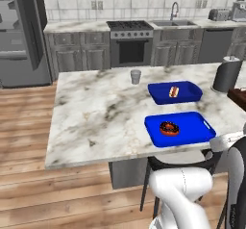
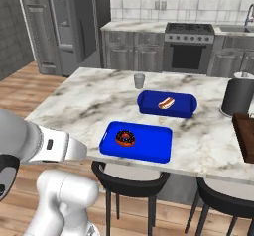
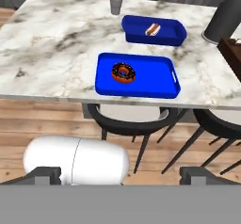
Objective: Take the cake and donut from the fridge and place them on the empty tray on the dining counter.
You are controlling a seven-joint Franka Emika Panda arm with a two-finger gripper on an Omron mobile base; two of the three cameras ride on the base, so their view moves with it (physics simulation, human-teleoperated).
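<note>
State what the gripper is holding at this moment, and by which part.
Nothing. The gripper is open and empty, back from the dining counter; the donut lies on the tray.

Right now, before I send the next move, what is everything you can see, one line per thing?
dining counter: one, white marble with grey veining, centre
shallow tray: one, bright blue, near counter edge
donut: one, orange-brown with dark chocolate glaze, lying on the shallow tray
deeper tray: one, blue, behind the shallow tray
hot dog: one, in the deeper tray
cup: one, grey, far side of counter
canister: one, dark grey, counter's right end
wooden tray: one, dark brown, right edge
stools: two, black, under the counter
stove: one, back wall
fridge: one, grey, back left
gripper: open, holding nothing, low in front of the counter
</note>
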